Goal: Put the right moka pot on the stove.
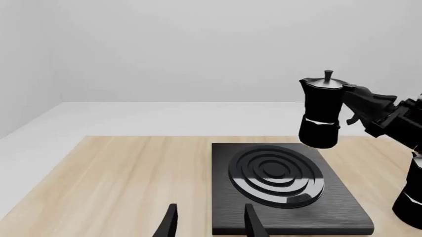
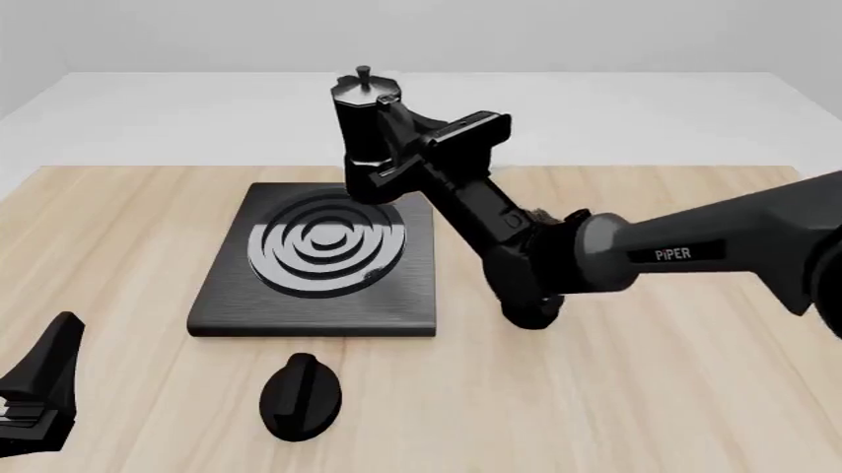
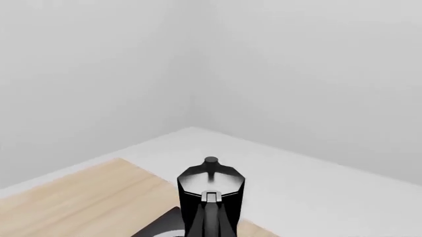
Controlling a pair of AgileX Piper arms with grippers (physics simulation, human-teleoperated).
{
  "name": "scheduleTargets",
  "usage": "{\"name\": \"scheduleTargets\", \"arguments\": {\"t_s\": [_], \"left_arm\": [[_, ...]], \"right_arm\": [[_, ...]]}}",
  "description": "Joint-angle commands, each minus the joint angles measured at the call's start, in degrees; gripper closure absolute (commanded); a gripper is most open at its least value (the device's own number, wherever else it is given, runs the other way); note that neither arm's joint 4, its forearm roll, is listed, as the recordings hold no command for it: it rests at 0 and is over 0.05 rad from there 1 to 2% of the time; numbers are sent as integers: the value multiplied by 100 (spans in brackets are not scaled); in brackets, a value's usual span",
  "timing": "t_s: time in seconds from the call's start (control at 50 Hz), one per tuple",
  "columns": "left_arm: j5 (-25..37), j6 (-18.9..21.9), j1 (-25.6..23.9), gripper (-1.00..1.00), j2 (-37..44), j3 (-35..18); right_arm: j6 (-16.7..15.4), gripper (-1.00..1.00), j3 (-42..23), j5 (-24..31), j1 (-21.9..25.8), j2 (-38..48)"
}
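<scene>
The right moka pot (image 2: 365, 128), black and faceted with a silver lid and knob, hangs in the air upright. My right gripper (image 2: 398, 150) is shut on its handle side. The pot (image 1: 321, 113) hovers above the far right edge of the stove (image 1: 343, 197), not touching it. The stove (image 2: 224, 296) is a flat black slab with silver-grey burner rings. In the right wrist view the pot (image 3: 211, 190) fills the lower middle, handle toward the camera. My left gripper (image 1: 209, 224) is open and empty, near the stove's front edge, and shows low at the left (image 2: 39, 379).
A separate round black knob (image 2: 302, 394) lies on the wooden table (image 2: 658, 394) in front of the stove. The right arm (image 2: 684, 251) stretches across the table's right half. Another moka pot shows beside the stove.
</scene>
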Motion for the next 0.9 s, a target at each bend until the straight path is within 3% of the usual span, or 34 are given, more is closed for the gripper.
{"name": "scheduleTargets", "arguments": {"t_s": [0.02, 0.54, 0.9], "left_arm": [[0, 0, 0, -100, 0, 0], [0, 0, 0, -100, 0, 0], [0, 0, 0, -100, 0, 0]], "right_arm": [[58, 100, -428, -15, 111, 229], [144, 100, -996, 163, 356, 855], [235, 100, -1043, 132, 502, 1114]]}}
